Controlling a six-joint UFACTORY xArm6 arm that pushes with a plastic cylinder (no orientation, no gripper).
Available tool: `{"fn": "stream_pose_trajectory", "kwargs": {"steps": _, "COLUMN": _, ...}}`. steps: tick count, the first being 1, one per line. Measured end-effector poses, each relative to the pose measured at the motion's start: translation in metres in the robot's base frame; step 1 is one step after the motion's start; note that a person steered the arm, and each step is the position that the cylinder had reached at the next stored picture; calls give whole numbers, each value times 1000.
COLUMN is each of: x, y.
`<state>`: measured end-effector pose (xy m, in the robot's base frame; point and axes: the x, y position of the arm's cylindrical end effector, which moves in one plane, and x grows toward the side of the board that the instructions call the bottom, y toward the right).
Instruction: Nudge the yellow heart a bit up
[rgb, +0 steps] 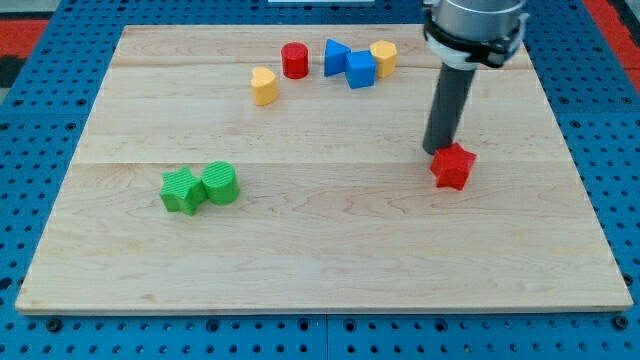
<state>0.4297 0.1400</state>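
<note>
The rod's tip touches the red star at right, grasping nothing. The yellow heart sits far left of it, apparently untouched; the nudge remains undone.

My tip low at the view's right, rod upright.

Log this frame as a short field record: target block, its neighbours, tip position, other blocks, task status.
target: yellow heart, upper middle of the wooden board
nearest neighbour: red cylinder, up and to the view's right of the heart, small gap
tip: my tip at the red star, far to the view's right of the heart
top cluster: blue triangle, blue cube, yellow hexagon
left pair: green star touching green cylinder
status: heart not contacted
</note>
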Motion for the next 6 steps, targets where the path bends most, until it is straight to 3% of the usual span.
{"fn": "stream_pose_trajectory", "kwargs": {"steps": 1, "x": 1, "y": -20}}
{"fn": "stream_pose_trajectory", "kwargs": {"steps": 3, "x": -18, "y": -155}}
{"fn": "stream_pose_trajectory", "kwargs": {"steps": 4, "x": -45, "y": -209}}
{"fn": "stream_pose_trajectory", "kwargs": {"steps": 6, "x": -123, "y": -253}}
